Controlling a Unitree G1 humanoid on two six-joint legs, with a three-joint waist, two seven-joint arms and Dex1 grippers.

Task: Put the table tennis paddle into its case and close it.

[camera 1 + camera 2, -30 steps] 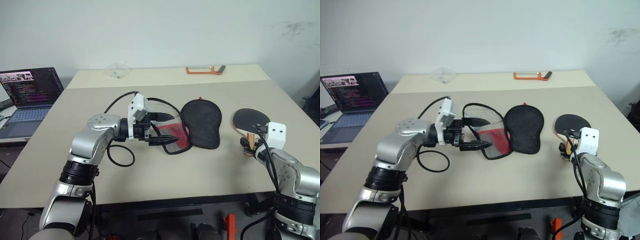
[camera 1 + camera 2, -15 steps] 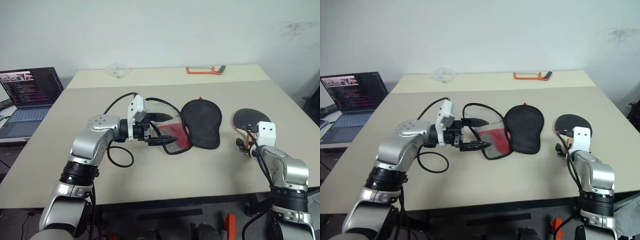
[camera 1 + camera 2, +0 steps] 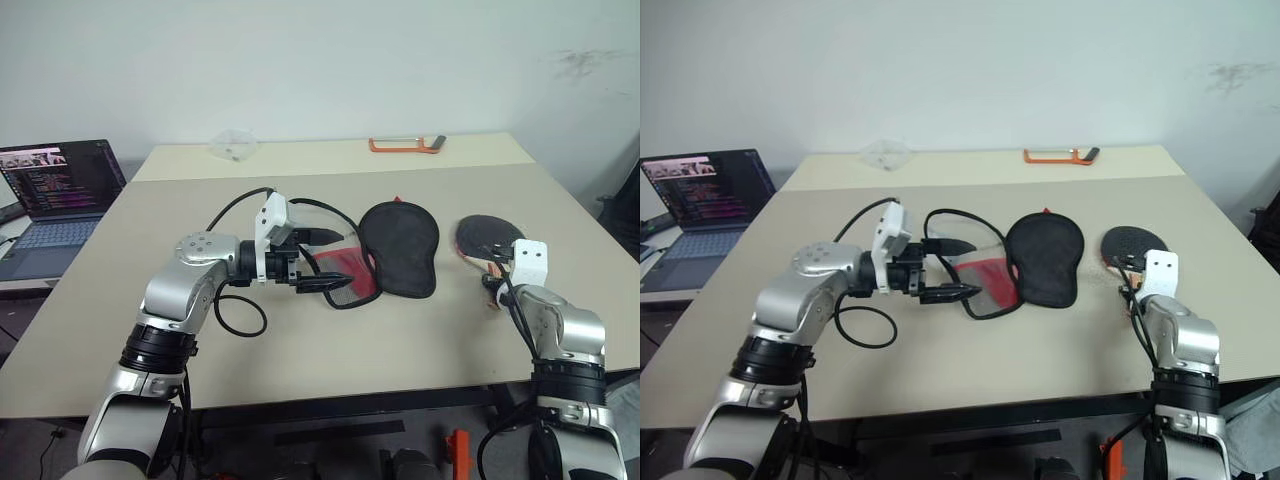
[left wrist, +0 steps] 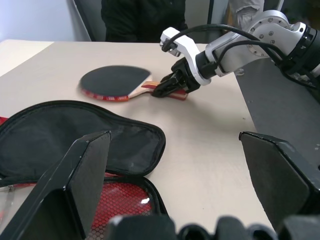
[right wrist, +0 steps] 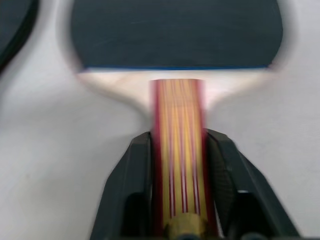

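On the beige tabletop (image 3: 300,350) the paddle (image 3: 480,240) lies flat beside the open case (image 3: 400,245). The right hand (image 4: 167,87) is clenched on its handle; the left hand (image 3: 325,260) hangs released over the case. A shallow pinch could let the paddle twist free when lifted.

1. This looks like a robotics lab or plain office test room: bare white walls fill the upper part of the frame.
2. A large beige table (image 3: 420,340) takes up the middle.
3. At the left edge, an open laptop (image 3: 55,190) shows lines of code.
4. An orange-framed tool (image 3: 405,145) lies at the table's far edge, upper centre.
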